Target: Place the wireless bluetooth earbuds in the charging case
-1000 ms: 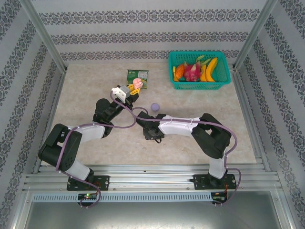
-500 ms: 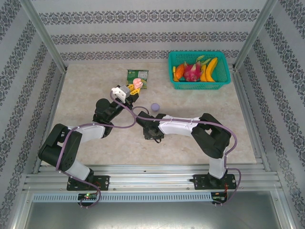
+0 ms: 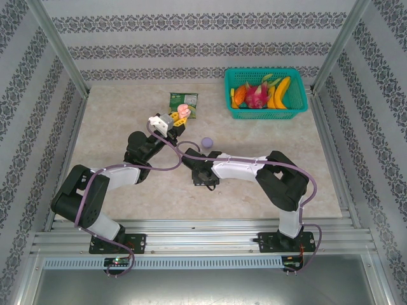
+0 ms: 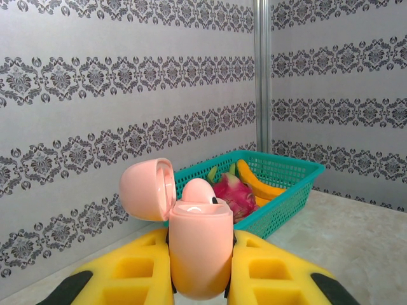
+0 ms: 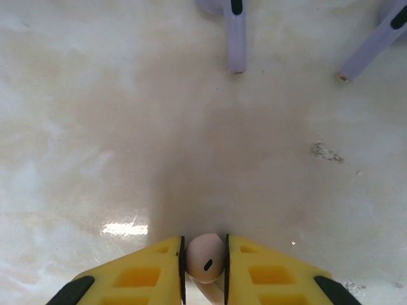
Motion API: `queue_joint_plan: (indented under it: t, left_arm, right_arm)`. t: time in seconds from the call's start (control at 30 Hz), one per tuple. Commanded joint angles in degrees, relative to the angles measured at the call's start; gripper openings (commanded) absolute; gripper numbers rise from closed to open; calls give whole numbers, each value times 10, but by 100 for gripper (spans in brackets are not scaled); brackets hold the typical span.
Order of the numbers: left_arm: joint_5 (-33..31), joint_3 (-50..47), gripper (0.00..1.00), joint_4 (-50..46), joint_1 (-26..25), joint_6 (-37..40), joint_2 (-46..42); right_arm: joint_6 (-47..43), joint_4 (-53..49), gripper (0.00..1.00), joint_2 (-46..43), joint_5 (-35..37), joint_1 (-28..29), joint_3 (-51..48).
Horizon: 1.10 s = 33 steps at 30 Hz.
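The left pincer (image 4: 200,243) is clamping a pale pink charging case (image 4: 200,254) between its yellow fingers (image 4: 137,270) and holding it upright above the counter (image 3: 127,114), with the hinged lid (image 4: 147,189) standing open to the left. A rounded pink shape is sitting at the case's mouth (whether it is a seated earbud cannot be told). From overhead, the left pincer (image 3: 175,121) is raising the case just in front of a green packet (image 3: 184,103).

Lower and nearer the arm bases, the right pincer (image 5: 205,253) is pointing down at the counter. Its jaws are closed on a pale pink earbud (image 5: 205,260), pinching the bud's rounded head between the two yellow pads (image 5: 143,276). Ahead of it, two lilac earbuds are lying loose on the pale marbled surface, apart from each other: one (image 5: 236,38) with its stem pointing toward the pincer, the other (image 5: 375,46) angled at the right edge of the wrist view.

A round lilac case (image 3: 206,142) is resting on the counter between the two pincers in the overhead view. A teal basket (image 3: 266,115) is standing at the far right corner, holding bananas (image 3: 281,92) and a dragon fruit (image 3: 257,95). It is also appearing behind the pink case in the left wrist view.
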Motion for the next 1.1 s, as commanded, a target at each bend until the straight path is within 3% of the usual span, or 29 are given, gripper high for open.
queue_joint_plan:
  t: [0.0, 0.37, 0.63, 1.07]
  left_arm:
    - [5, -3, 0, 38, 9, -8, -6]
    - [17, -3, 0, 31, 8, -6, -12]
    - [39, 1, 0, 17, 8, -9, -22]
    - [144, 19, 0, 8, 6, -47, -22]
  right_arm:
    - [14, -1, 21, -19, 10, -2, -16]
    - [25, 25, 20, -122, 52, -5, -58]
    - [26, 50, 20, -248, 81, -25, -105]
    - [-72, 139, 21, -431, 70, -110, -92]
